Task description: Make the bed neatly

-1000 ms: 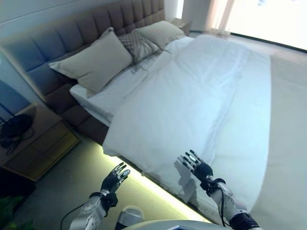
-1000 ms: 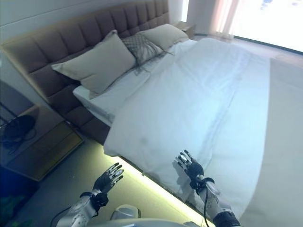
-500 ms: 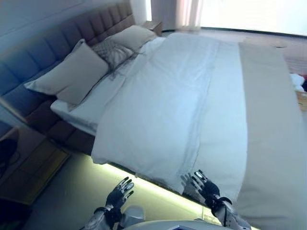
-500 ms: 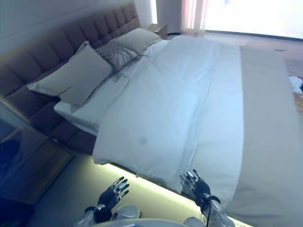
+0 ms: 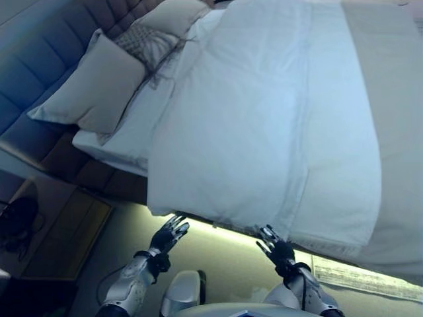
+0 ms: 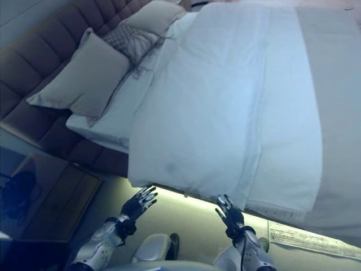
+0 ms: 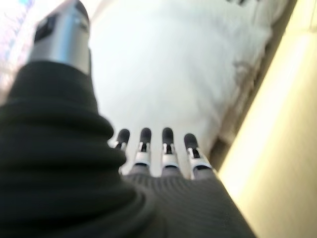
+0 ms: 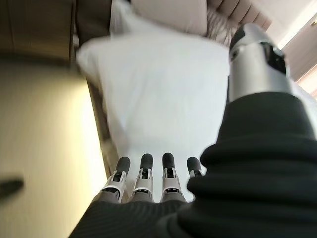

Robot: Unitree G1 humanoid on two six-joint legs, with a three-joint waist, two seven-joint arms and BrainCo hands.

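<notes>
The left hand [image 5: 169,232] and the right hand [image 5: 274,246] both hang over the floor beside the bed, fingers straight and apart, holding nothing and not touching the duvet [image 5: 264,125]. The duvet lies flat over most of the mattress, with its side edge hanging a little over the lit frame just in front of the hands. Near the headboard [image 5: 39,66] a strip of sheet [image 5: 139,125] shows uncovered, and three pillows [image 5: 92,86] lean there. I judge the work mostly done; what remains is perhaps smoothing the near edge and pulling the duvet straight at the top.
</notes>
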